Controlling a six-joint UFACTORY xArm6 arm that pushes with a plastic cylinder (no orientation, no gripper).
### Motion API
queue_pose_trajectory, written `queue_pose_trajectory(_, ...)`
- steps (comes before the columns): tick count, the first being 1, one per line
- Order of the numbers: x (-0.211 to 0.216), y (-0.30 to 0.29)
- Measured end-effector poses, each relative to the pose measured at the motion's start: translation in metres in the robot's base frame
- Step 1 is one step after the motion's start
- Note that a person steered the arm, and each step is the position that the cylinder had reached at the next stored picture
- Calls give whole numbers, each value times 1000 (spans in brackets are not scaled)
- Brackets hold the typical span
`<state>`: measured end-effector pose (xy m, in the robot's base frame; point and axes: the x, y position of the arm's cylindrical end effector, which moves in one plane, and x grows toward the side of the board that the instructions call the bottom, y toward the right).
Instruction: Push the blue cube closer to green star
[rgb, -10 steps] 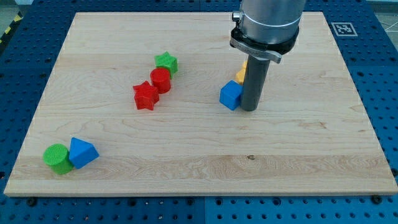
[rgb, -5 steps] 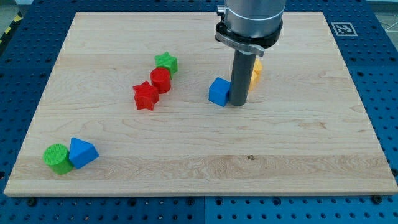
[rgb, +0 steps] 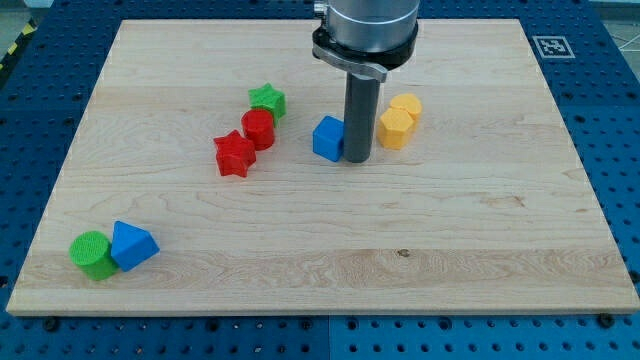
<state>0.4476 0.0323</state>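
Blue cube (rgb: 328, 138): contacted on right by my tip (rgb: 357, 159); nothing gripped. Push to be aimed up-left toward green star (rgb: 267, 99), red cylinder (rgb: 258, 129) avoided.

Wooden board carrying eight small coloured blocks

A pale wooden board (rgb: 480, 250) is seen resting on a blue perforated table (rgb: 620, 150). Near the board's middle a blue cube (rgb: 327, 138) is found, with my tip (rgb: 357, 159) set against its side toward the view's right. Two yellow blocks (rgb: 399, 121) are placed just beside the rod on the view's right, touching each other. Toward the view's left, a green star (rgb: 267, 99), a red cylinder (rgb: 258, 129) and a red star (rgb: 234, 154) are lined up diagonally, close together. At the view's bottom left, a green cylinder (rgb: 91, 253) is seen touching a blue pyramid-like block (rgb: 132, 244).
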Motion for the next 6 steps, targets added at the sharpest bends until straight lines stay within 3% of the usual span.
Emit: queue_pose_trajectory(6, -13, -63)
